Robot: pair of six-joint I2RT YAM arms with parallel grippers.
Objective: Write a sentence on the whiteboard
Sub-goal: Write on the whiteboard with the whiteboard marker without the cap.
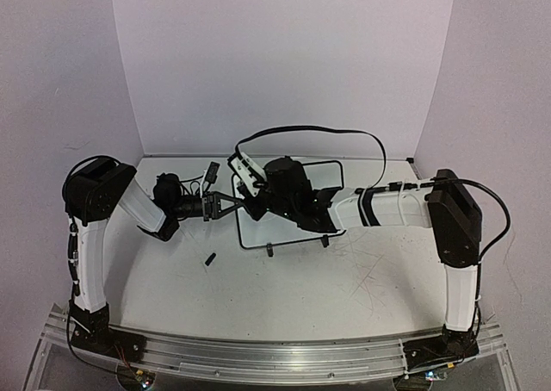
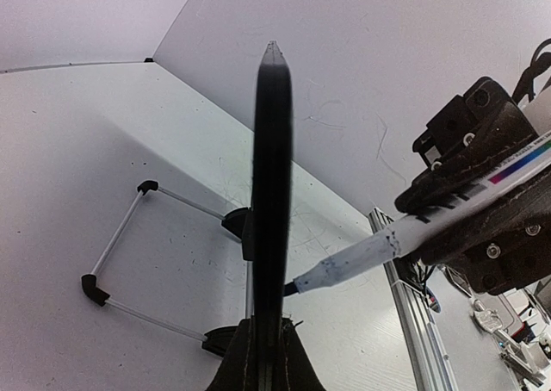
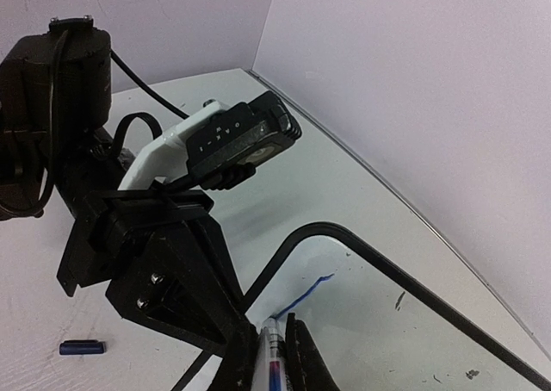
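Note:
The whiteboard stands propped on its wire stand at mid-table, partly hidden under the right arm. My left gripper is shut on the board's left edge, which shows end-on as a dark bar rising from the closed jaws. My right gripper is shut on a white marker, whose tip touches the board face. Of the sentence, only one short blue stroke shows, running from the marker tip near the board's rounded corner.
The marker's blue cap lies on the tabletop left of the board, also visible from above. A black cable loops behind the right wrist. Walls close the back and sides; the aluminium rail runs along the near edge.

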